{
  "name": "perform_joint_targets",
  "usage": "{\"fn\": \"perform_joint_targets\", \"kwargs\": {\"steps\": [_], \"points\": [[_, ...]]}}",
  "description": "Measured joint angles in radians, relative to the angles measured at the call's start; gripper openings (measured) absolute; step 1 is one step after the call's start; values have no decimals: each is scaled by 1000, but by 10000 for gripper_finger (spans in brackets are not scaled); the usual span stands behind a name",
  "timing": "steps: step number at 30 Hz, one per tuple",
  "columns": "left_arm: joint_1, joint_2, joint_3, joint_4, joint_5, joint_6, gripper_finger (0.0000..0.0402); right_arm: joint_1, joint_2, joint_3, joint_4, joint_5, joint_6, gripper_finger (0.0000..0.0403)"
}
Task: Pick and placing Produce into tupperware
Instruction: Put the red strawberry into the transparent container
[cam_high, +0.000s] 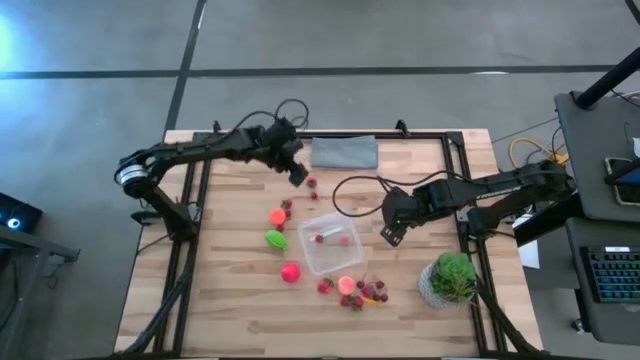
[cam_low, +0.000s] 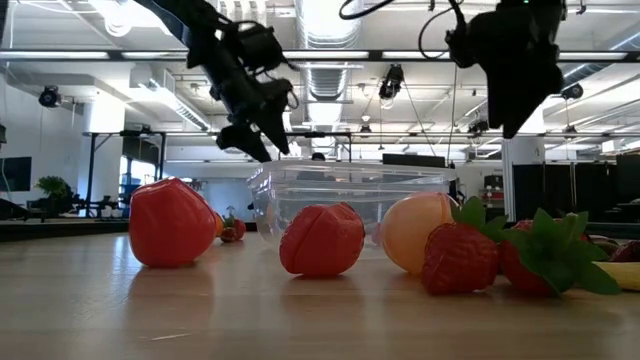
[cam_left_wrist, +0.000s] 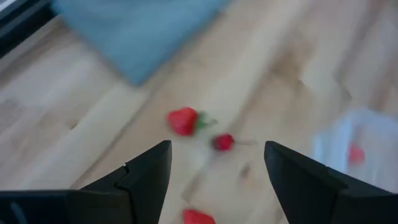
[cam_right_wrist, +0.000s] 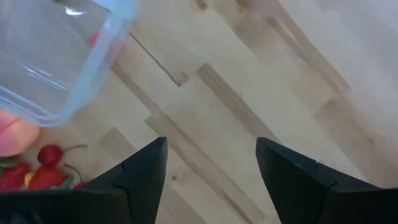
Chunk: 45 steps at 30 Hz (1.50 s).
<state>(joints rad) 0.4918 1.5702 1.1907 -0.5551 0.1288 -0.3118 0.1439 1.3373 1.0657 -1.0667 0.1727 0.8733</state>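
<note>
Hovering above the wooden worktop (cam_high: 230, 300), the left gripper (cam_high: 298, 174) hangs near the grey cloth (cam_high: 344, 152) with its fingers spread and nothing between them. In its wrist view a small strawberry (cam_left_wrist: 183, 120) and a cherry (cam_left_wrist: 223, 142) lie on the boards just ahead of it, so this looks like an approach to pick one of them (which one, I cannot say). The right gripper (cam_high: 391, 234) waits just beside the tupperware (cam_high: 330, 248), also released and empty, probably held clear so the left arm has room.

The tupperware stands open near the middle of the worktop with a little red produce already inside, though how many pieces is hard to tell. Most produce is not yet in: an orange ball (cam_high: 277, 216) and a green ball (cam_high: 275, 239) to its left, a pink ball (cam_high: 290, 272) near its front corner, and a peach ball (cam_high: 346, 285) among a cluster of berries (cam_high: 366, 293) in front of it. A potted plant (cam_high: 450, 278) stands at the right edge.

The worktop is pale planks in a dark frame. Beyond it, the low view shows a large open hall with ceiling ducts and strip lights.
</note>
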Motion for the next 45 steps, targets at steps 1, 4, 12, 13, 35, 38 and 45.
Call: {"fn": "perform_joint_targets", "kwargs": {"steps": [1, 4, 12, 13, 35, 38, 45], "points": [[17, 22, 17, -3, -4, -37, 242, 0, -2, -6, 1, -7, 11, 239], [56, 90, 67, -12, -8, -153, 242, 1, -11, -22, 3, -22, 25, 241], [29, 247, 116, 2, 5, -258, 242, 0, -32, -46, 17, -15, 43, 238], [23, 258, 119, 0, 5, -259, 242, 0, -34, -49, 21, -15, 44, 238], [-29, 356, 140, 25, -29, -312, 242, 0, -40, -66, 28, 65, 13, 237], [-40, 356, 130, 25, -29, -312, 242, 0, -40, -66, 27, 65, 13, 236], [-54, 373, 126, 24, -44, -283, 242, 0, -39, -66, 27, 67, 8, 239]]}}
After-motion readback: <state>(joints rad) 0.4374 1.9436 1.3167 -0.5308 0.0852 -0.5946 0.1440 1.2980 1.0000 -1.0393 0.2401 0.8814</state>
